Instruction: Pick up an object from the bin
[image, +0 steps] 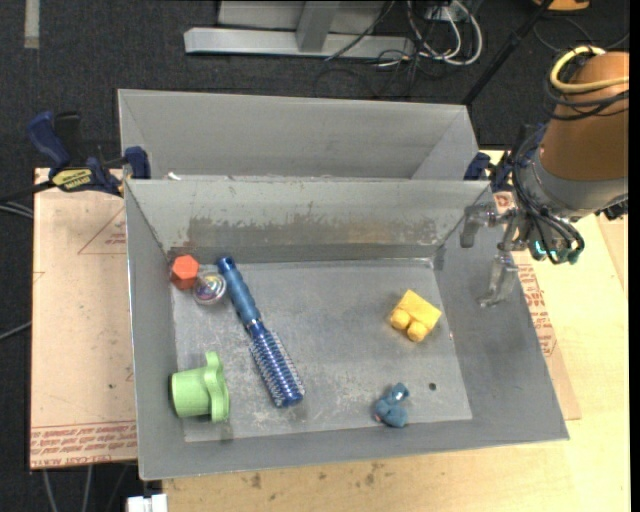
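1. My claw (483, 258) hangs at the right side of the grey bin (300, 215), above the sloping right wall and near the far right corner
2. Its two fingers (496, 282) stand apart, and nothing is between them
3. I hold no thing, and the claw is not over any of the loose things on the bin's floor
4. Nearest to me is a yellow block (414, 315) with two round studs, on the right part of the floor, to the left of and below the claw and apart from it
5. A small blue lump (392, 406) lies near the front edge, below the yellow block
6. A blue brush (258, 335) lies aslant across the left half, its ribbed head toward the front
7. A green plastic piece (200, 388) sits in the front left corner, just beside the brush head
8. At the far left lie a small orange block (184, 270) and a shiny round thing (210, 289), close together by the brush's handle end
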